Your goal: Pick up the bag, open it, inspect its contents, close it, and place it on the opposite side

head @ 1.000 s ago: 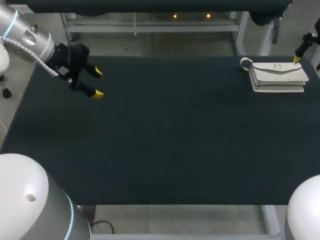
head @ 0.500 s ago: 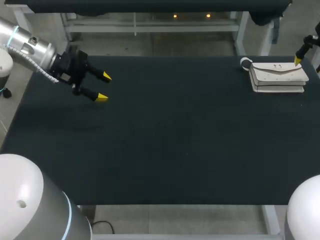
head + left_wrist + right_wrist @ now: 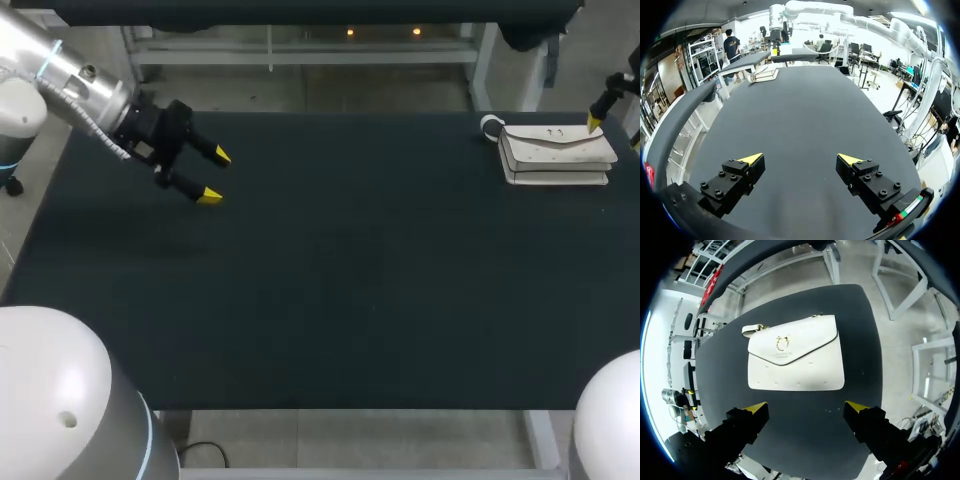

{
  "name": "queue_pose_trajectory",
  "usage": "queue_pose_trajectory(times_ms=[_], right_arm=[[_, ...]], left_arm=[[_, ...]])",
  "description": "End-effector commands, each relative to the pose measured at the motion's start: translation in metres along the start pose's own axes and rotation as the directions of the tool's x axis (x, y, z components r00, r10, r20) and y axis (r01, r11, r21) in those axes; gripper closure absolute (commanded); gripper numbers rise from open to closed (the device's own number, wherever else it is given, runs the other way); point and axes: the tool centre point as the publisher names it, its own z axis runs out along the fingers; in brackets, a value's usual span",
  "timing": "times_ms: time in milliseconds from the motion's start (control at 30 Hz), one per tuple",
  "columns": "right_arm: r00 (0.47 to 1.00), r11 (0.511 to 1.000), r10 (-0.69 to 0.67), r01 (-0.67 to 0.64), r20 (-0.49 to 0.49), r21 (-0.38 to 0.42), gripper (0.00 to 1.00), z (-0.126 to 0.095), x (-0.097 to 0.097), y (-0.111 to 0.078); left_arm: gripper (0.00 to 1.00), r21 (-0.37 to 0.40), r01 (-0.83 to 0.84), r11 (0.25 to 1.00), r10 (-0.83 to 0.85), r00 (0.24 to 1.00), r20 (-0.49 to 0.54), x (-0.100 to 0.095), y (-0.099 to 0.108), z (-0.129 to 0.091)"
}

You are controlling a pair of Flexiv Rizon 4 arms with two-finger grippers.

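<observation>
Right gripper (image 3: 806, 407) is released, fingers spread wide with nothing between them, hanging above the white flap handbag (image 3: 796, 360); the bag sits ahead of the tips, not inside them. Left gripper (image 3: 215, 176) is also open and empty, over the far left part of the black table (image 3: 350, 280), well apart from the bag (image 3: 556, 155). Bag lies flat, flap face up, in the far right corner, close to the table's right and far edges. Nothing grasped yet, so my read is we're at the approach for the pick. Risks: the bag lies flat on the top, so coming straight down likely lands the tips on the flap or jams them into the table rather than under an edge. A sideways nudge could slide it toward the nearby right edge and off. Pinching only the flap could pop it open early and leave the body dangling. The strap tab (image 3: 752, 330) at one end is loose and might snag a finger. Orientation: long axis runs left-right, parallel to the far edge and roughly in line with the right fingers' spread, so a wrist turn probably helps to pinch across the short axis. Flap point and gold clasp (image 3: 782, 343) face the robot's side, with the fold along the far side and the strap tab at the left end.
</observation>
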Motion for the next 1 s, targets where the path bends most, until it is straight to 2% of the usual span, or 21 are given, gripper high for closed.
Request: queue_pose_trajectory(times_ms=[33, 167, 467, 767, 1000], right_arm=[[1.000, 1.000, -0.002, 0.002, -0.005, 0.009, 0.00, 0.001, -0.001, 0.006], [1.000, 1.000, -0.002, 0.002, -0.007, 0.011, 0.00, 0.001, -0.003, 0.008], [1.000, 1.000, 0.020, -0.020, -0.020, 0.018, 0.00, 0.005, -0.020, 0.017], [0.995, 0.995, 0.076, -0.072, -0.065, 0.064, 0.00, 0.025, -0.041, 0.024], [0.990, 0.993, 0.086, -0.077, -0.115, 0.087, 0.00, 0.037, -0.045, 0.032]], left_arm=[[0.00, -0.006, 0.007, 1.000, -0.007, 1.000, 0.016, 0.004, 0.000, 0.003], [0.00, -0.041, 0.028, 0.999, -0.027, 0.999, 0.026, 0.003, -0.001, 0.005], [0.00, -0.041, 0.028, 0.999, -0.027, 0.999, 0.026, 0.003, -0.001, 0.005], [0.00, -0.041, 0.028, 0.999, -0.027, 0.999, 0.026, 0.003, -0.001, 0.005], [0.00, -0.041, 0.028, 0.999, -0.027, 0.999, 0.026, 0.003, -0.001, 0.005]])
